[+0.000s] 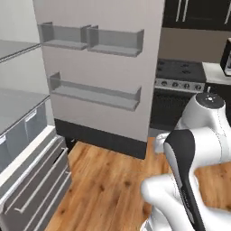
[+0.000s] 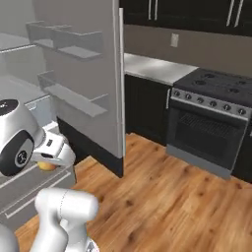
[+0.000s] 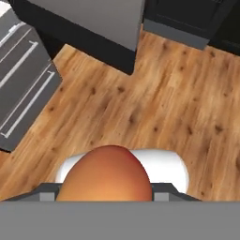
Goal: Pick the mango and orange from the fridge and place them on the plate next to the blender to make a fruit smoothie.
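A rounded orange-red fruit fading to yellow-orange, the mango [image 3: 105, 176], fills the bottom of the hand view, and my gripper [image 3: 105, 194] is shut on it. From the right base view, the mango [image 2: 47, 166] peeks out under my gripper [image 2: 49, 162], which hangs over the wooden floor just outside the fridge [image 2: 29, 187]. The fridge [image 1: 27, 180] stands open at the left with glass shelves and grey handled drawers [image 3: 23, 93]. The orange, the plate and the blender are out of view.
The open fridge door [image 1: 99, 72] with its grey door shelves stands ahead, seen from its inner face. Beyond it are a black stove [image 2: 211, 113] and a pale counter [image 2: 157, 66]. Open wooden floor [image 2: 162, 197] lies to the right.
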